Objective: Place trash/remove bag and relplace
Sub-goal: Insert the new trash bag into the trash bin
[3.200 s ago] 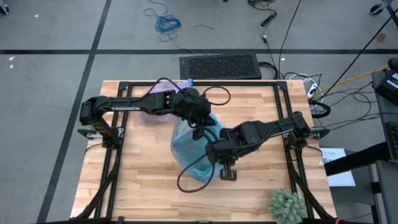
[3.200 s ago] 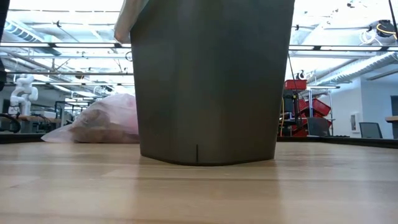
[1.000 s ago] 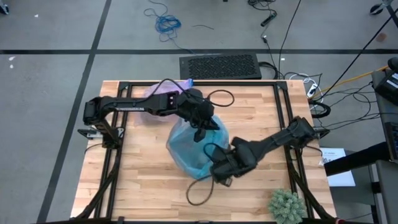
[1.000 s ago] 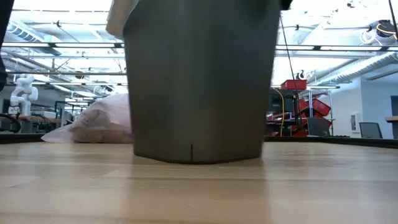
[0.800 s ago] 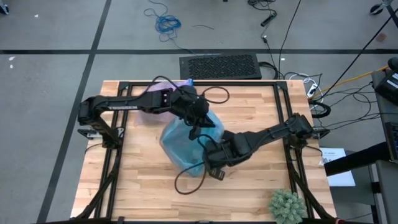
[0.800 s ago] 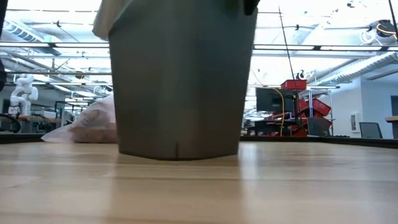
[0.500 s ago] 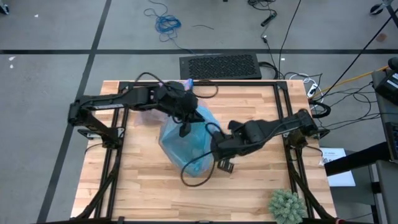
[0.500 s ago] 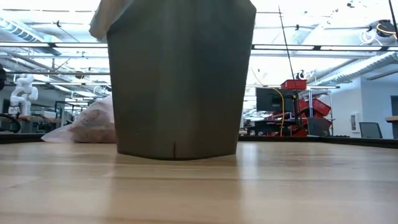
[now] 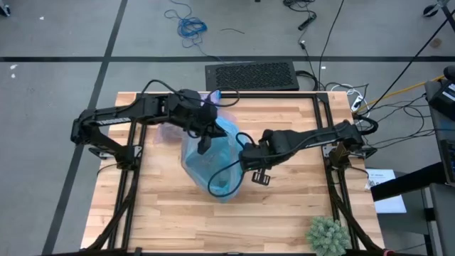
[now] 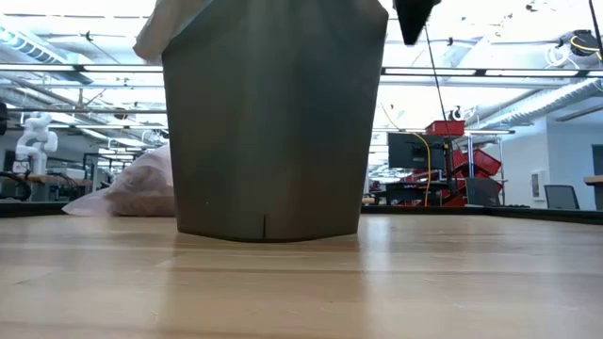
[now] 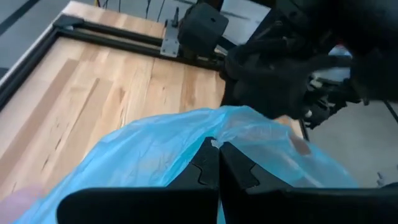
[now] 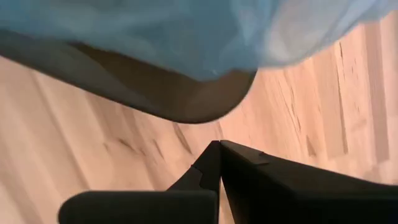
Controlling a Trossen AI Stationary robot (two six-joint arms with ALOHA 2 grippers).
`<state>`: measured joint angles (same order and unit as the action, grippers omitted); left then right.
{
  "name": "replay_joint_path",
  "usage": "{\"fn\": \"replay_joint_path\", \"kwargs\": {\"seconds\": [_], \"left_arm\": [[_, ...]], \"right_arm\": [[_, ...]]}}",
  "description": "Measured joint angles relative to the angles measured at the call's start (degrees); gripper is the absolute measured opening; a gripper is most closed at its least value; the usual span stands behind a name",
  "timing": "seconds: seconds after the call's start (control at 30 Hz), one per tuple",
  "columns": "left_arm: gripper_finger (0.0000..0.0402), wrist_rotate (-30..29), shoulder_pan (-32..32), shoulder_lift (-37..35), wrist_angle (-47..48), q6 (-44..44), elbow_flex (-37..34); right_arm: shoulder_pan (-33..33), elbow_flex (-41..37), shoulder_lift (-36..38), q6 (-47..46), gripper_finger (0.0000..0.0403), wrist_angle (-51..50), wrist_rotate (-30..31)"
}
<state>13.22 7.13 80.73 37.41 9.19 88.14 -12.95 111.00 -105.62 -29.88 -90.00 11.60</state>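
A: Where's the bin?

B: Dark grey plastic bin (image 10: pixel 273 122) stands upright mid-table on the light wooden tabletop (image 9: pixel 284 213). A thin light blue plastic bag (image 9: pixel 213 156) is draped over its mouth.

A: Left gripper?

B: Left gripper (image 9: pixel 205 144) is at the bin's 11 o'clock rim, over the blue bag. In its wrist view the two dark fingers (image 11: pixel 214 165) sit pressed together, tips against a fold of blue plastic. Whether it actually pinches the film, can't tell.

A: Right?

B: Right gripper (image 9: pixel 257 175) is just off the bin's 3 o'clock side, beside the bag, above bare wood. Fingers (image 12: pixel 217 162) closed tip to tip, nothing between them. Its wrist view shows the bin's dark rim with blue film hanging over it.

A: Old liner?

B: Translucent lavender-pink plastic liner (image 10: pixel 137 184) lies on the table at 11 o'clock from the bin, near the far edge, partly under the left arm. Brown crumpled wads show through it in the low view.

A: Anything else on deck?

B: Green spiky plant (image 9: pixel 328 235) at the table's 5 o'clock corner, well apart from the bin.
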Motion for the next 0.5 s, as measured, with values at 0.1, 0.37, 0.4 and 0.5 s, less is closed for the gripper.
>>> {"fn": "replay_joint_path", "kwargs": {"seconds": [0.1, 0.37, 0.4, 0.5], "left_arm": [[0.0000, 0.0, 0.3, 2.2, -0.8, 0.0, 0.0], [0.0000, 0.4, 1.2, 7.1, -2.4, 0.1, 0.0], [0.0000, 0.9, 1.2, 7.5, -2.3, 0.1, 0.0], [0.0000, 1.4, 1.2, 8.4, -2.5, 0.1, 0.0]], "right_arm": [[0.4, -2.6, 0.0, 1.2, 0.0000, 3.2, -0.1], [0.6, -3.2, 0.0, 4.2, 0.0000, 22.9, -3.0], [0.6, -3.2, 0.0, 4.2, 0.0000, 23.9, -3.1], [0.6, -3.2, 0.0, 4.4, 0.0000, 25.9, -5.1]]}}
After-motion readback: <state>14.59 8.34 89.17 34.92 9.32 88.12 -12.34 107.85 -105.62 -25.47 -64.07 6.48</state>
